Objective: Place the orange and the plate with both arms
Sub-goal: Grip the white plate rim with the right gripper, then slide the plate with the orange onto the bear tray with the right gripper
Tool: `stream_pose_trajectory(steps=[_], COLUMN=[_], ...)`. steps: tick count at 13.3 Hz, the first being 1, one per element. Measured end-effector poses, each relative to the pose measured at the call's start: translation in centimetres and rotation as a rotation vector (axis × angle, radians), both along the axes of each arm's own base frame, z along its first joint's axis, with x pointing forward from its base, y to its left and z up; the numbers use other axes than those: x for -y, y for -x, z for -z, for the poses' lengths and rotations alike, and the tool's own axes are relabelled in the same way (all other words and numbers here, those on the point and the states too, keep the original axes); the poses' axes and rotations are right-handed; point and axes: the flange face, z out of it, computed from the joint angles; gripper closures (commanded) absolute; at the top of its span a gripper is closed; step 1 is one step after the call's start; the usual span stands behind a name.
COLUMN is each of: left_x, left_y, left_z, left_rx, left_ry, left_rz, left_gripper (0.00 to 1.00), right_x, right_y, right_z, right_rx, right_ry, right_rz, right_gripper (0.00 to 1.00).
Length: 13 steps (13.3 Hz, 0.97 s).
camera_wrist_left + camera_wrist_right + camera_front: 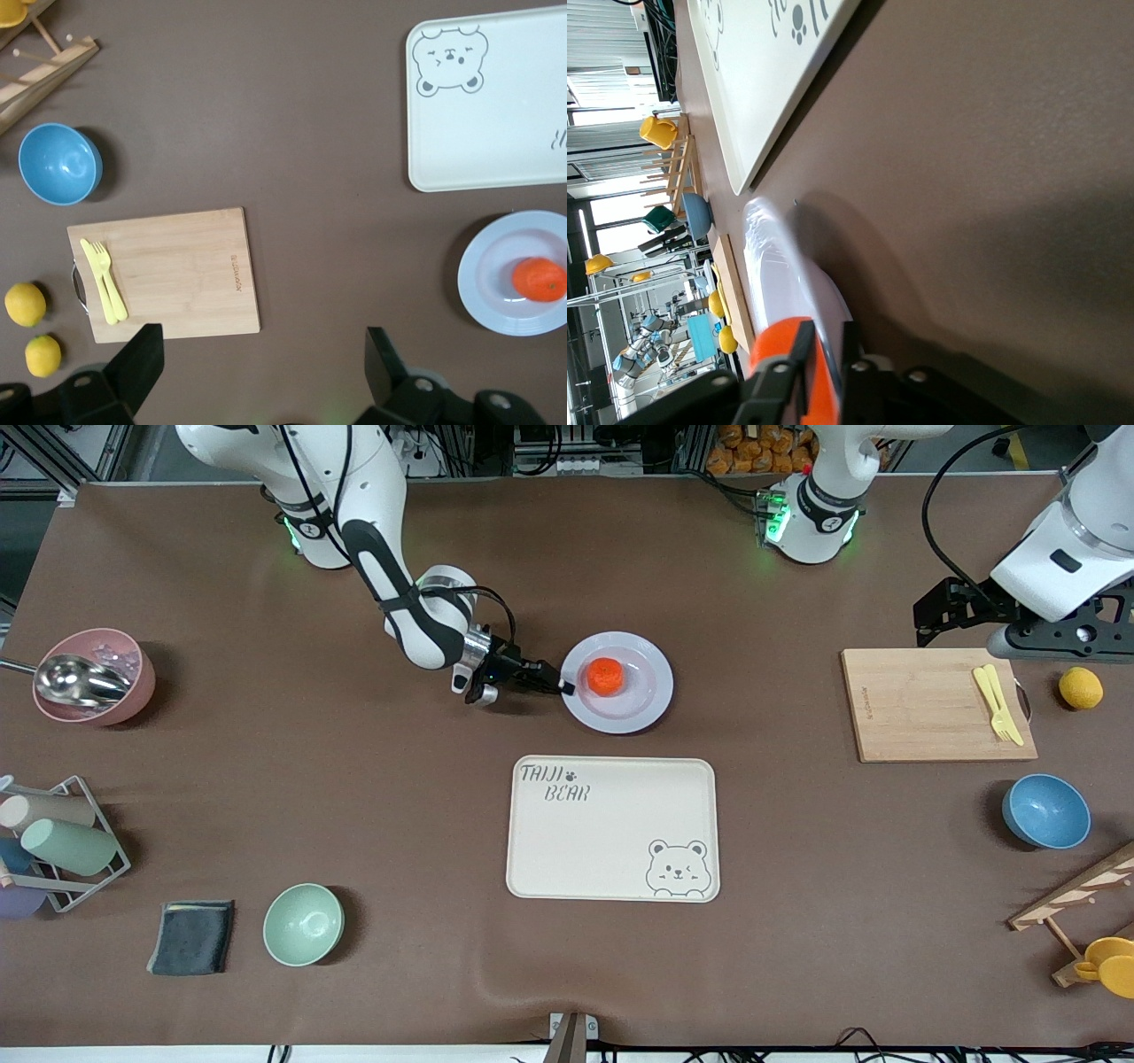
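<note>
Black and narrow, the fingers of the right gripper [560, 685] are closed on the rim of the round, glossy white plate [640, 701], at the edge that faces the right arm's end of the table. In the right wrist view the two fingers [799, 347] stand very close together with the thin plate rim [772, 266] between them. The plate lies flat on the brown table cover [354, 797]. The small red-orange orange [606, 677] sits in the sunken centre of the plate.

Nearer to the front camera than the plate lies the cream rectangular tray with a printed bear [611, 828], close to the plate but not touching it.

The left gripper [261, 350] waits in the air with its fingers spread wide and nothing between them. It hangs over the edge of the light wooden cutting board [930, 704], on which a pale yellow plastic fork [999, 703] lies. Beside the board, toward the left arm's end, rests a round yellow fruit [1081, 688]. A blue bowl [1046, 811] stands nearer to the camera than the board.
</note>
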Motion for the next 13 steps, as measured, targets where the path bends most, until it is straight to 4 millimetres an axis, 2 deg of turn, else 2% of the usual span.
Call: stream_pose_trajectory(steps=[8, 13], left_x=[0.1, 0.0], left_y=[0.0, 0.0], left_z=[-0.3, -0.3], left_rx=[0.004, 0.005], left_ry=[0.017, 0.018], left_rz=[0.009, -0.002], left_gripper=[0.0, 0.0], right_x=[-0.8, -2.0], right_y=[-0.7, -1.8], right_z=[-1.0, -3.7], right_rx=[0.033, 0.061], right_ry=[-0.033, -0.083], right_rz=[0.001, 0.051], right_gripper=[1.0, 1.0])
